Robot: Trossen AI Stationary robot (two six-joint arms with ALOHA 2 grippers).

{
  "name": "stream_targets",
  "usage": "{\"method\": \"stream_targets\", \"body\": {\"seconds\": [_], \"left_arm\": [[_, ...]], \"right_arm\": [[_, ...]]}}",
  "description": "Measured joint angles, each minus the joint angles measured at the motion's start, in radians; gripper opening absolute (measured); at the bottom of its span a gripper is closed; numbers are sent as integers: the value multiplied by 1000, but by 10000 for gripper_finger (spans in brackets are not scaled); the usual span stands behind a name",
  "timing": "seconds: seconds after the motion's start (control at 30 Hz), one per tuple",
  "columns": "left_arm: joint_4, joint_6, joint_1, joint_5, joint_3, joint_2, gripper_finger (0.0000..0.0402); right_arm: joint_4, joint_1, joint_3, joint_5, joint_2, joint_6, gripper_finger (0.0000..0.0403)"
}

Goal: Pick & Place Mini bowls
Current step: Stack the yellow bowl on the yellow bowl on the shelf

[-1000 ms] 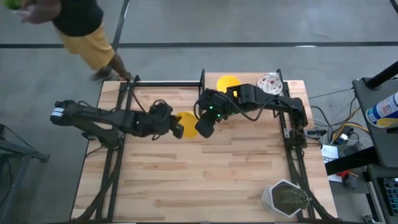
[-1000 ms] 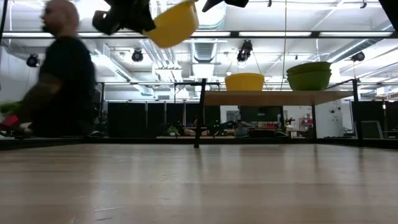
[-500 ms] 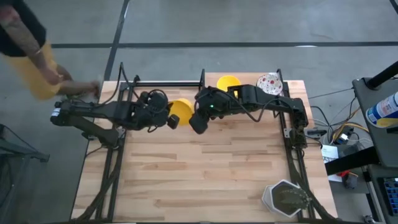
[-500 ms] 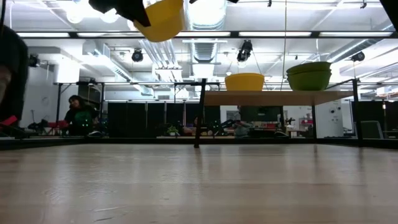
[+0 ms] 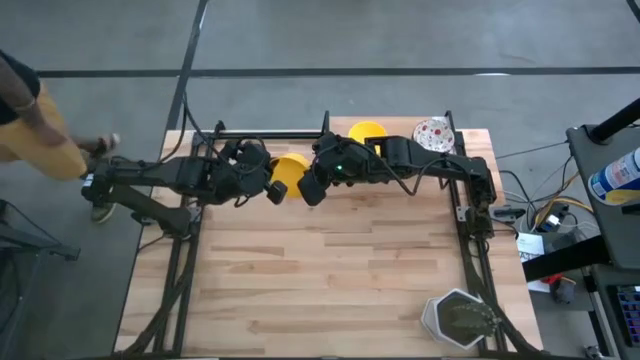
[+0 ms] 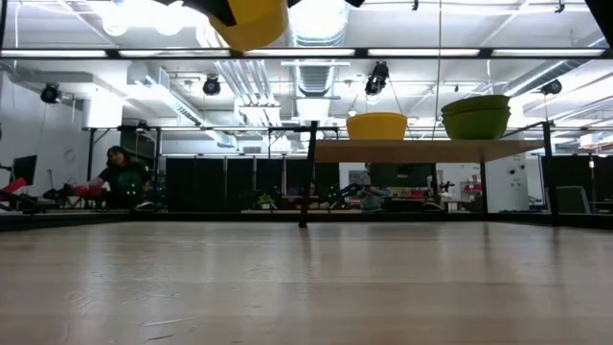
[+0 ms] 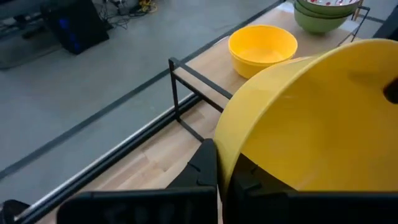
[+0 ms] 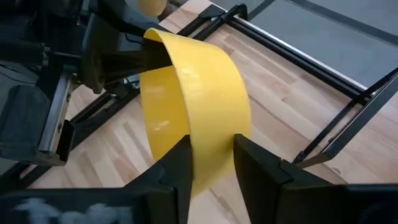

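A yellow mini bowl (image 5: 291,170) is up in the air over the table's far middle, at the top of the low view (image 6: 251,19). My left gripper (image 5: 270,190) is shut on its rim and comes in from the table's left. My right gripper (image 5: 312,190) comes in from the right, open, with one finger on each side of the bowl's wall (image 8: 211,124). A second yellow bowl (image 5: 367,131) rests on its base at the far edge. Beside it stands a speckled bowl (image 5: 434,133), green on the outside (image 6: 476,115). My left gripper pinches the bowl's rim (image 7: 222,155) between its two fingers, one on each face of the wall. The fingers slant down from the table's left. The bowl is lifted clear of the table with its mouth roughly up. My right gripper's fingers (image 8: 177,165) straddle the opposite wall; I cannot tell whether they touch it.
A grey-white hexagonal container (image 5: 458,318) sits at the near right corner. A black frame rail (image 5: 270,133) runs along the far edge. A person (image 5: 30,120) stands off the far left corner. Bare wood fills the table's middle and near side.
My left gripper has risen and drawn back toward the far left with the yellow bowl, rolling as it went; the bowl now sits higher and more level. My right gripper has followed toward the far edge and tipped. The person has walked off to the left.
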Motion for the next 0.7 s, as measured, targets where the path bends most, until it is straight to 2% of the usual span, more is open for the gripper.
{"method": "stream_targets", "body": {"seconds": [0.2,0.33,0.5,0.7], "left_arm": [[-4,19,0,8,2,-4,1],[15,11,0,-16,2,-9,18],[52,75,3,15,20,-31,74],[134,182,3,8,70,-59,128]], "right_arm": [[-13,-11,-2,-7,-2,11,25],[-13,-17,-3,-6,-2,38,13],[-22,-32,-4,-25,5,79,8],[-11,-60,-5,-98,3,101,7]]}}
